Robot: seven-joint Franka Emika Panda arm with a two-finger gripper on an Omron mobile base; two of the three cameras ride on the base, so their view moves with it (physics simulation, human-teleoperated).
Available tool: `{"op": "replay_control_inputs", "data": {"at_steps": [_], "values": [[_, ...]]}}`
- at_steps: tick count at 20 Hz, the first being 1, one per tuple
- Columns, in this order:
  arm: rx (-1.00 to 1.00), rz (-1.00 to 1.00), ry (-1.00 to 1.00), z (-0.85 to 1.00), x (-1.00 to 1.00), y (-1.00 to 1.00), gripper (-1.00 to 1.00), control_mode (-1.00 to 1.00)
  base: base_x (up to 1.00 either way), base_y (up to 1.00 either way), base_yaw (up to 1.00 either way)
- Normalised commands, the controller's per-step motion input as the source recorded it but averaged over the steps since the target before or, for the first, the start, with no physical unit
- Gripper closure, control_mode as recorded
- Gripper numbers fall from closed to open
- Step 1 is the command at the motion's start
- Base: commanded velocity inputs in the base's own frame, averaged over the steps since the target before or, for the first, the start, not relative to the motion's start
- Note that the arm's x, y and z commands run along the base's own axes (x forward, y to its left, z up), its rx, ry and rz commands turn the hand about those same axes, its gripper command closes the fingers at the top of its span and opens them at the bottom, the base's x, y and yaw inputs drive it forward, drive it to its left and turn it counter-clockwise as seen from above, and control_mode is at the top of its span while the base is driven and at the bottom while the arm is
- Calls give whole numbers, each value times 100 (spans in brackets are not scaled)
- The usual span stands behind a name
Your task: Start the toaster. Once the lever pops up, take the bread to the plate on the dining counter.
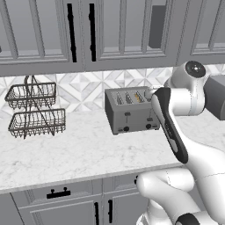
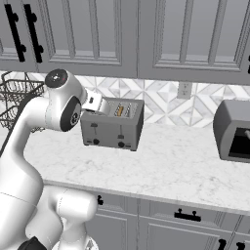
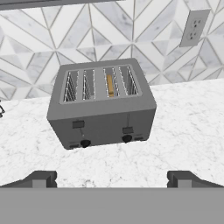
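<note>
Four slots on the toaster (image 3: pixel 101 103), and the bread (image 3: pixel 110 85) sits on edge in the third one from the left in the hand view, just a thin tan sliver poking out. The toaster stands on the marble worktop (image 3: pixel 188 127) against the tiled wall, roughly dead centre of the hand view, with the wall outlet (image 3: pixel 192 28) up at 1 o'clock.

The tool (image 3: pixel 112 179) is spread as wide as it goes, holding nothing, hanging in front of and above the toaster, well apart from it.

Step in hand, I'd say: wait for the pushed-down lever to pop up. Since the bread is in the right-hand pair of slots, I'd watch the right lever (image 3: pixel 127 130), not the left lever (image 3: pixel 78 124).

Hard to make out: how deep the bread sits. In the left base view the arm covers the toaster's right end. I can't see the plate or dining counter from here.
</note>
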Motion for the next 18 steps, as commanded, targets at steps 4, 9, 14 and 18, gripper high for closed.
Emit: {"op": "replay_control_inputs", "data": {"at_steps": [4,9,14,18], "values": [[0,0,0,0,0,0,-100,-100,0,0,0],[0,0,0,0,0,0,-100,-100,0,0,0],[0,0,0,0,0,0,-100,-100,0,0,0],[0,0,0,0,0,0,-100,-100,0,0,0]]}}
